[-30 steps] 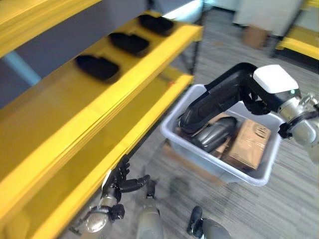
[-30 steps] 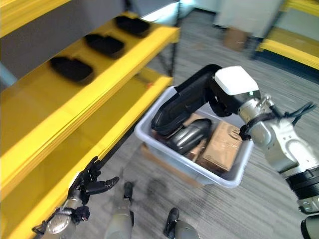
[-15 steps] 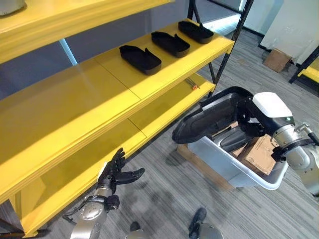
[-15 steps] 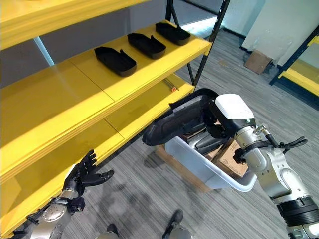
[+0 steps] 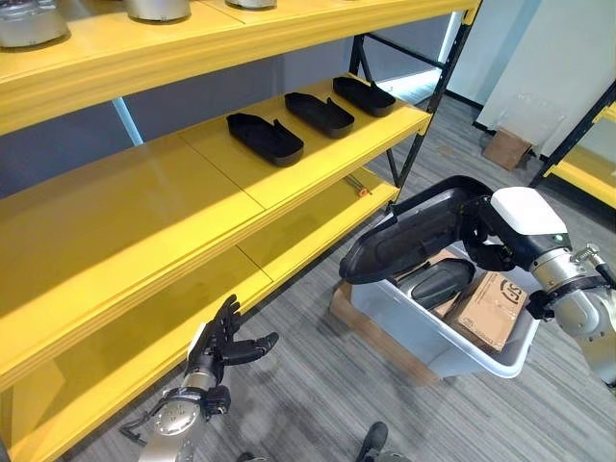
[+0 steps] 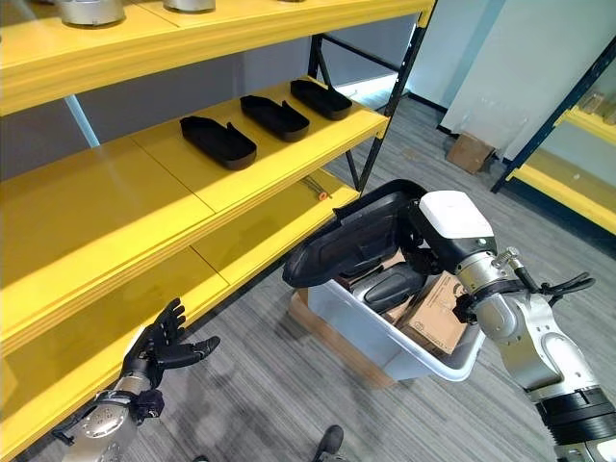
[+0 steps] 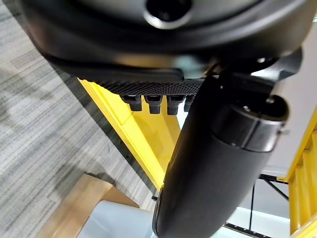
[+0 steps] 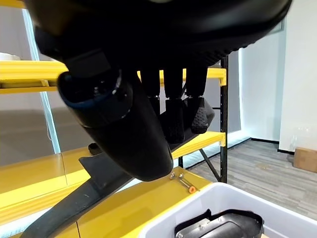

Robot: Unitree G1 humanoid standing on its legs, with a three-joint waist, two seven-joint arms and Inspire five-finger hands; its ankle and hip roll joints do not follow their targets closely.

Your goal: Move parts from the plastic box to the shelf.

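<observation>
R hand (image 6: pixel 445 234) w/ white cover, fingers curled round one end of a long black moulded plastic part (image 5: pixel 409 234); grip itself mostly hidden behind the part. Part held clear above the pale grey plastic box (image 5: pixel 433 345) on the floor, long axis roughly level, free end pointing toward the yellow metal shelf (image 5: pixel 192 192). Box contents partly hidden: another black part (image 5: pixel 438 281), brown cardboard carton (image 5: pixel 493 310). Three black parts (image 6: pixel 218 141) in a row on the middle shelf level. L hand (image 5: pixel 223 344) low by the bottom shelf edge, fingers spread, holding nothing.
</observation>
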